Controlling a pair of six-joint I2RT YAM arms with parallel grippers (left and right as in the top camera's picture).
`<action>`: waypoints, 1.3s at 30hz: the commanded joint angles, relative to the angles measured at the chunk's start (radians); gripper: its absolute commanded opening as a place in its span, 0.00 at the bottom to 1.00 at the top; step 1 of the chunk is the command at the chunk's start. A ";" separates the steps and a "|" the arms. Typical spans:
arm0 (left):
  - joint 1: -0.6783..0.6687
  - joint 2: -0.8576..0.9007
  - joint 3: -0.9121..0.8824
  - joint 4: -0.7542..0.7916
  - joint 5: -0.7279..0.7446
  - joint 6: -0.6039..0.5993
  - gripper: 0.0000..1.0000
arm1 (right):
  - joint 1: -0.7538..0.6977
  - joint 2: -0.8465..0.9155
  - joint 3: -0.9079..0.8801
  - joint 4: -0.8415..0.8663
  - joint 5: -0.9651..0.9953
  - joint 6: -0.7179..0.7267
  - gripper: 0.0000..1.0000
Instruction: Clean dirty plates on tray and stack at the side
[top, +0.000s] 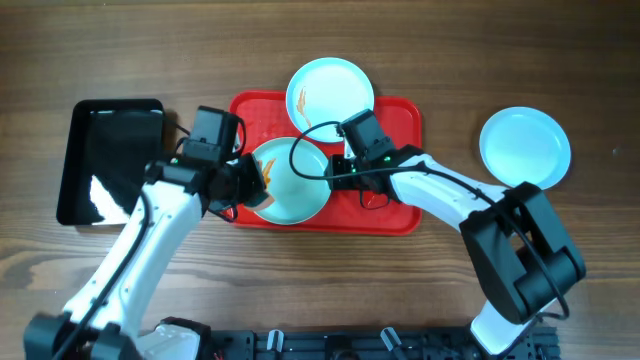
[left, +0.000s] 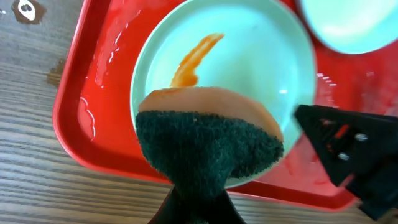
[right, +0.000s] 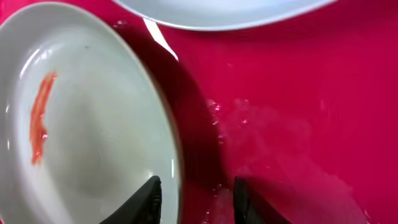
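My left pincer (left: 194, 208) is pinching a sponge (left: 208, 143) over the smeared plate (left: 249, 68), which is lying flat at the near-left of the red tray (top: 400, 118), whose long axis is running left-right. My right pincer (right: 196, 200) is standing spread astride that plate's rim. A second plate (top: 330, 92) is overhanging the tray's far rim; a clean plate (top: 525, 147) is sitting well right of it.

Brown wood-grain table (top: 120, 40), bright even light.
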 joint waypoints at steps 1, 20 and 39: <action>-0.004 0.064 -0.007 0.018 -0.030 0.005 0.04 | -0.016 0.018 0.005 0.003 -0.018 0.082 0.39; -0.004 0.090 -0.007 0.045 -0.028 0.005 0.04 | 0.036 -0.011 0.017 -0.127 -0.132 0.216 0.26; -0.004 0.090 -0.007 0.080 -0.027 0.061 0.04 | 0.063 -0.010 0.016 -0.107 0.071 0.131 0.05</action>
